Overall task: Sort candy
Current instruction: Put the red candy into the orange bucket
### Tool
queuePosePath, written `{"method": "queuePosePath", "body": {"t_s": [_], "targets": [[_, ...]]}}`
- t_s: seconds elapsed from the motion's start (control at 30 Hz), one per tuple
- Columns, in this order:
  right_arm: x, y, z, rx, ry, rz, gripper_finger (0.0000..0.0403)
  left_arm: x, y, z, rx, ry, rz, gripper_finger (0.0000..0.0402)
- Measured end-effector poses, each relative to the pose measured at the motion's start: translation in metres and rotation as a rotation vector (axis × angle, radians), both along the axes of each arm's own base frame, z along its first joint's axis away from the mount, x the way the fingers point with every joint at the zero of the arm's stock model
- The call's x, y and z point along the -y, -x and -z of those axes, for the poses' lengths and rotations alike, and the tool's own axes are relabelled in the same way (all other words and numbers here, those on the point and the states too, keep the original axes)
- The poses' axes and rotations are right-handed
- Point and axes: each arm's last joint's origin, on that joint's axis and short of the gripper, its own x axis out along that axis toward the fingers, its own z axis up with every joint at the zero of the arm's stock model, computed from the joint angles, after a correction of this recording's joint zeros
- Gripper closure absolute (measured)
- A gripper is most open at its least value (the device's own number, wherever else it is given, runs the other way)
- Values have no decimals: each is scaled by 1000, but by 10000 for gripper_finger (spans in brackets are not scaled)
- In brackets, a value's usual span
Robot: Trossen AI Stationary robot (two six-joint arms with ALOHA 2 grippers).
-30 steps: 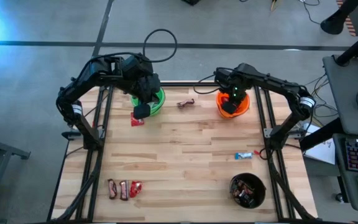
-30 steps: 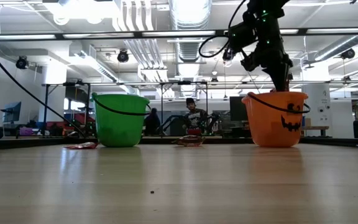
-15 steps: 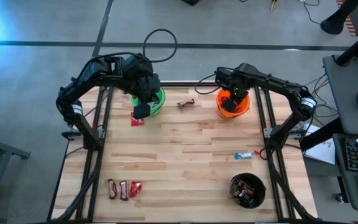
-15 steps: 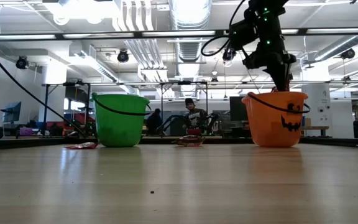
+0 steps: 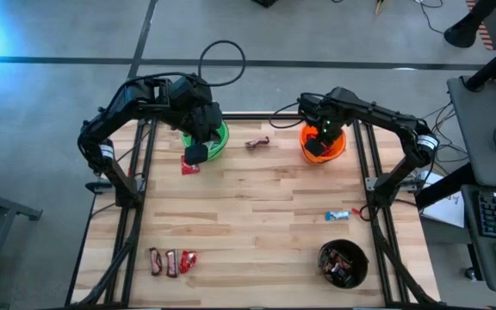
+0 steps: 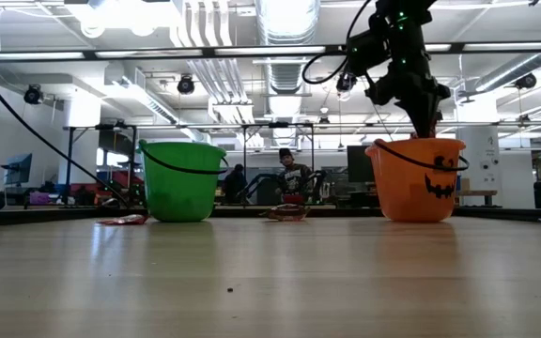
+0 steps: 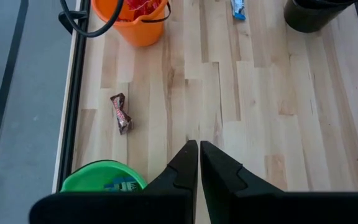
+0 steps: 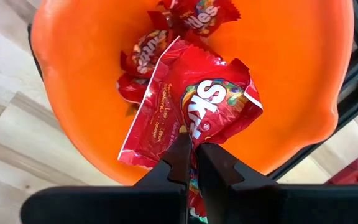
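Over the orange bucket (image 5: pixel 324 145) hangs the right gripper (image 8: pixel 190 163), its fingers pinched tight on a red Skittles packet (image 8: pixel 191 106) that dangles above the bucket's mouth. More red packets (image 8: pixel 146 56) lie down inside that bucket. From table height, the right arm dips to the rim of the orange bucket, which wears a jack-o'-lantern face.

Across from the orange bucket, the left gripper (image 7: pixel 199 163) hovers beside the green bucket (image 5: pixel 213 140), fingers pressed together and holding nothing. A red packet (image 5: pixel 190 167) lies on the table just beside the green bucket.

Between the orange bucket and the green one rests 1 dark brown bar (image 7: pixel 121 114). On the near side of the orange bucket, a light-blue-and-white bar (image 5: pixel 338 215) lies on the wood, and beyond it stands the black bucket (image 5: pixel 344 263) with dark bars inside. Far from the orange bucket, at the opposite near corner, 3 candies (image 5: pixel 171 261) sit in a row.
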Motion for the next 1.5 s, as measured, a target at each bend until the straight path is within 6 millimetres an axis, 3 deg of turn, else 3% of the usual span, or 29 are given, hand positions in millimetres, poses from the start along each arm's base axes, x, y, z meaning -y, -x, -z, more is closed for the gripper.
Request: {"method": "queuePosePath", "body": {"t_s": [0.43,0.7,1.2,1.5], "targets": [[-3,4,0,-46,-28,-42,390,1,5,-3,13,-5,2,402],[1,7,-2,-180,161,-13,390,2,8,-5,20,-7,2,402],[2,5,-1,-150,175,-5,390,2,8,-6,21,-7,2,402],[4,3,10,-253,100,-83,390,2,9,-6,22,-8,2,402]]}}
